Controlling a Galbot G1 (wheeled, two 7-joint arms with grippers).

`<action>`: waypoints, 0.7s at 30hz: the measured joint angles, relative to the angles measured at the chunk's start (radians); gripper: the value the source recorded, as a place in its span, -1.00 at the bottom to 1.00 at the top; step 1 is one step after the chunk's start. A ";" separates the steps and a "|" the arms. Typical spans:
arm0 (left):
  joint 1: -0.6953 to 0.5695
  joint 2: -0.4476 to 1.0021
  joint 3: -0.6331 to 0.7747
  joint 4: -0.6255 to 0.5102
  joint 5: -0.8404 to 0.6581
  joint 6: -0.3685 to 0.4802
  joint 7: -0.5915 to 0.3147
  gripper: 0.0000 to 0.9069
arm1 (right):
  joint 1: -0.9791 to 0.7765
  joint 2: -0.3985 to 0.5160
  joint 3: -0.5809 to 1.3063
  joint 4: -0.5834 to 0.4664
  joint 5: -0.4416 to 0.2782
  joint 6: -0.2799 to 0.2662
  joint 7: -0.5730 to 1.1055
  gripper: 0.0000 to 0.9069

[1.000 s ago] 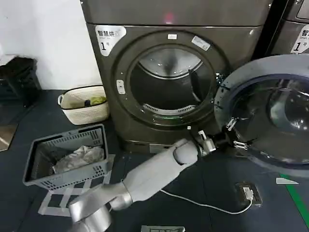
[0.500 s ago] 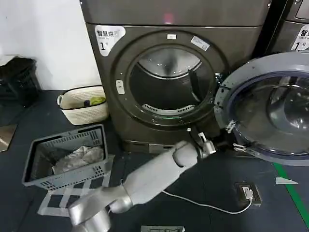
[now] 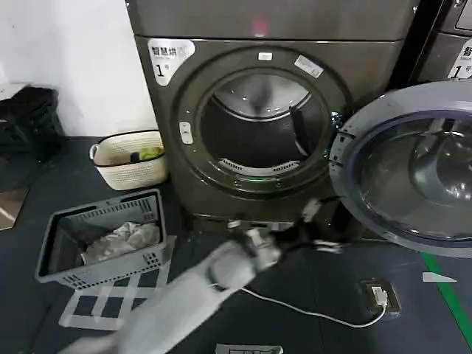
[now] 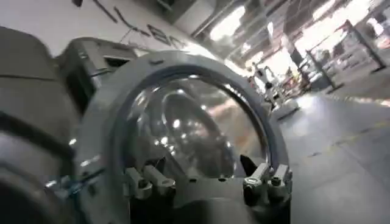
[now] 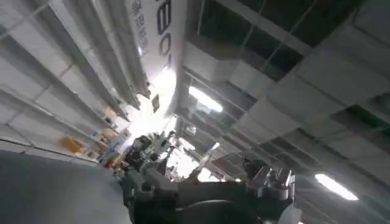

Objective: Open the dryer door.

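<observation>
The dryer door (image 3: 410, 171), a chrome rim round dark glass, stands swung wide open to the right of the dryer's round drum opening (image 3: 258, 125). My left gripper (image 3: 320, 227) hangs low in front of the machine's base, just left of the door's lower rim and apart from it. In the left wrist view the left gripper (image 4: 204, 182) is open with nothing between its fingers, and the door (image 4: 195, 125) rises close ahead of it. My right gripper (image 5: 204, 182) is open and empty, pointing up at a ceiling.
A white basket (image 3: 129, 158) stands left of the dryer. A grey crate (image 3: 103, 240) with cloth in it sits on the floor in front of the basket. A white cable and plug (image 3: 376, 293) lie on the dark floor. A second machine (image 3: 450, 44) stands at the right.
My left arm has drawn back and down, taking its gripper off the door's lower rim. The door stays wide open, hardly moved.
</observation>
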 joint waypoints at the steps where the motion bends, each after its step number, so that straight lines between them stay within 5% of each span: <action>1: 0.022 0.032 -0.019 -0.026 0.003 -0.004 0.000 1.00 | 0.001 -0.009 -0.011 -0.006 0.000 0.006 0.001 1.00; 11: 0.288 0.349 -0.248 -0.240 0.139 -0.096 -0.011 1.00 | 0.010 -0.069 -0.136 -0.039 -0.002 0.015 0.011 1.00; 21: 0.540 0.633 -0.683 -0.159 0.602 -0.391 -0.115 1.00 | 0.014 -0.082 -0.235 -0.085 0.094 -0.081 0.031 1.00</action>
